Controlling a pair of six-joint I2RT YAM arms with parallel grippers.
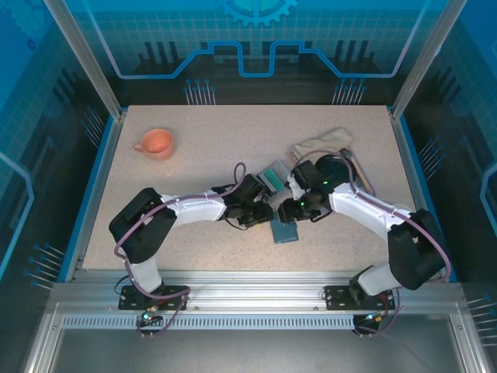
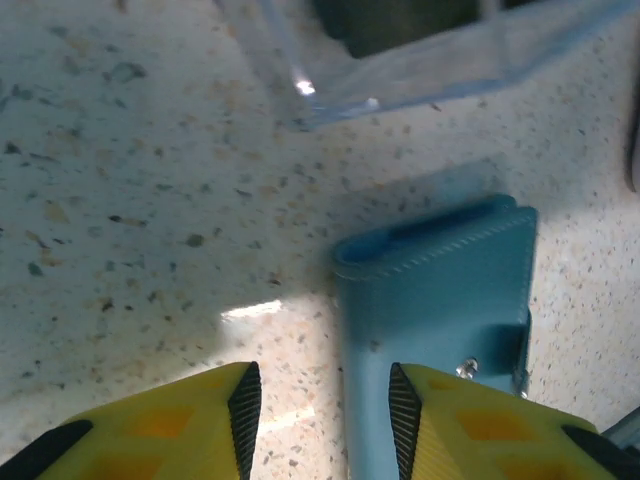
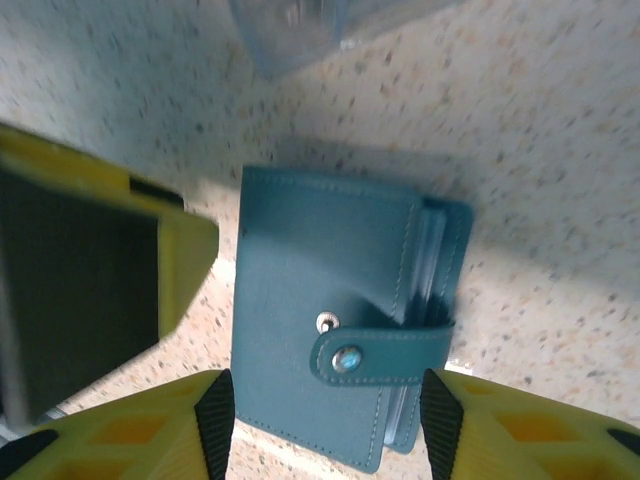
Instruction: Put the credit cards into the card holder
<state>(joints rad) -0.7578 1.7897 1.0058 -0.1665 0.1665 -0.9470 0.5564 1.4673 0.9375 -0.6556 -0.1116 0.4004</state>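
The card holder (image 1: 285, 231) is a teal folded wallet lying flat on the speckled table between both grippers. Its strap (image 3: 380, 355) lies across the cover, with the snap stud bare beside it. My right gripper (image 3: 325, 425) hovers over it, open, its fingers standing narrower than the card holder (image 3: 320, 290). My left gripper (image 2: 325, 425) is open at the left edge of the card holder (image 2: 440, 300), gripping nothing. Teal credit cards (image 1: 273, 176) sit in a clear box just beyond. Pale thin edges (image 3: 430, 250) show between the holder's leaves.
The clear plastic box (image 2: 430, 60) lies close behind the wallet. An orange cup (image 1: 155, 143) stands at the back left. A crumpled cloth (image 1: 322, 143) and a dark pan (image 1: 345, 167) lie at the back right. The left arm's yellow finger (image 3: 100, 280) crowds the wallet's left side.
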